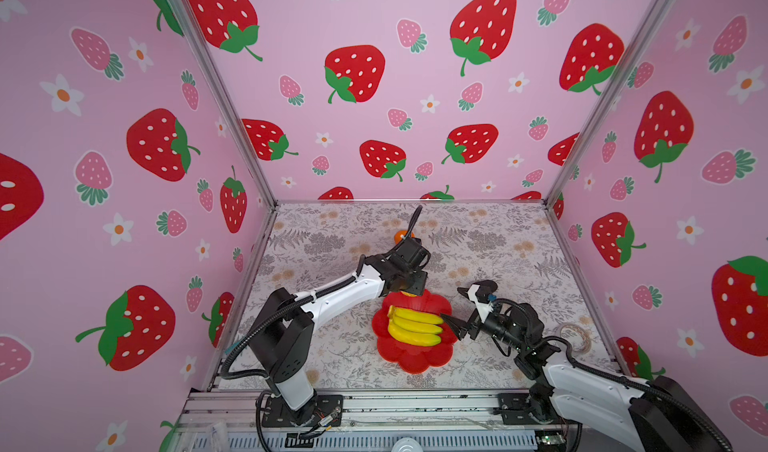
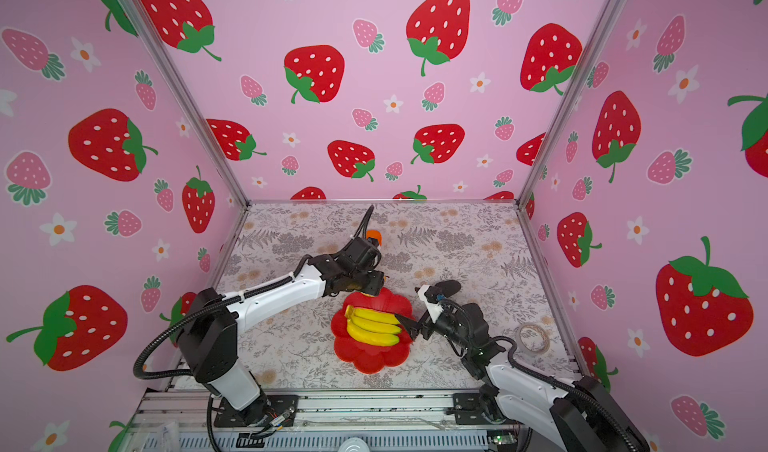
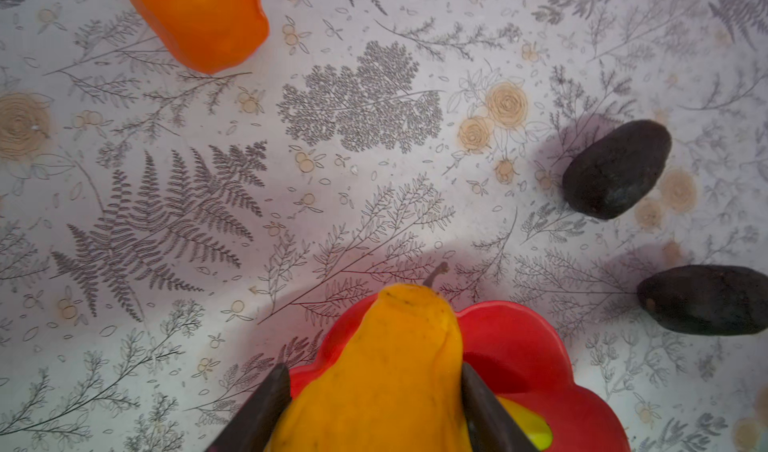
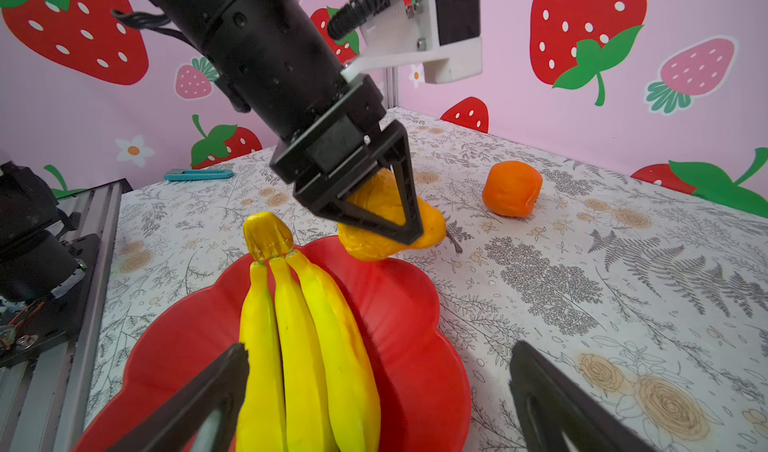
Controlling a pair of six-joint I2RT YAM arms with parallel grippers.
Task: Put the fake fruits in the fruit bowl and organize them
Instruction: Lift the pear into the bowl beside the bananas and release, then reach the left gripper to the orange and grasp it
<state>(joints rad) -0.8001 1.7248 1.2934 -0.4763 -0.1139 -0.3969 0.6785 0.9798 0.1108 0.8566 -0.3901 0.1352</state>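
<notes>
Walls: pink, printed with red and pale pink strawberries, green leaves, and white flowers with orange centres.
Desk: off-white, grey fern and twig print, tan roses.
Bowl: glossy red.
Bananas: bright yellow, stem cap duller gold.
Pear: yellow-orange, dark flecks, brown stem.
Orange: plain orange.
Avocados: brown-black.
Tape roll: seemingly clear, small in view.

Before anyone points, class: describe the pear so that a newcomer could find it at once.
Start at the red flower-shaped bowl. At its far rim the jaws of the left gripper clamp the pear. Unlike the nearby bananas, it is yellow-orange, tapering to a stalk.
</notes>
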